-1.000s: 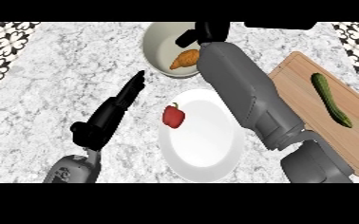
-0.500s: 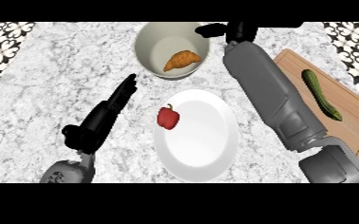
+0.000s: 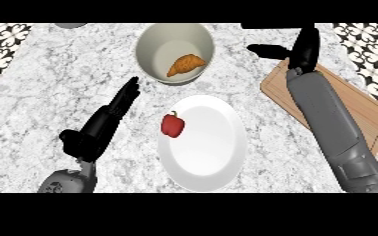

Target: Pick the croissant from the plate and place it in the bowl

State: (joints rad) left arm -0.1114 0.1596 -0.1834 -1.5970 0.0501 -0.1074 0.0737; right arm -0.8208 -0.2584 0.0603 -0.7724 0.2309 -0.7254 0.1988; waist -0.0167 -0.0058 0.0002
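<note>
Croissant (image 3: 186, 65) in bowl (image 3: 151, 40) at twelve o'clock of plate (image 3: 221, 155) — ease right hand (image 3: 301, 52), released, clear toward three; left hand (image 3: 111, 117) relaxed at nine.

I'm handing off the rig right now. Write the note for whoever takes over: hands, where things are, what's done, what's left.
Left hand: open, fingers straight, over the counter left of the plate, holding nothing.
Right hand: open, empty, at the far end of the cutting board.
Croissant: lying inside the bowl.
A red pepper sits on the plate's left edge.
Done: croissant placed.
Left: nothing apparent.
</note>
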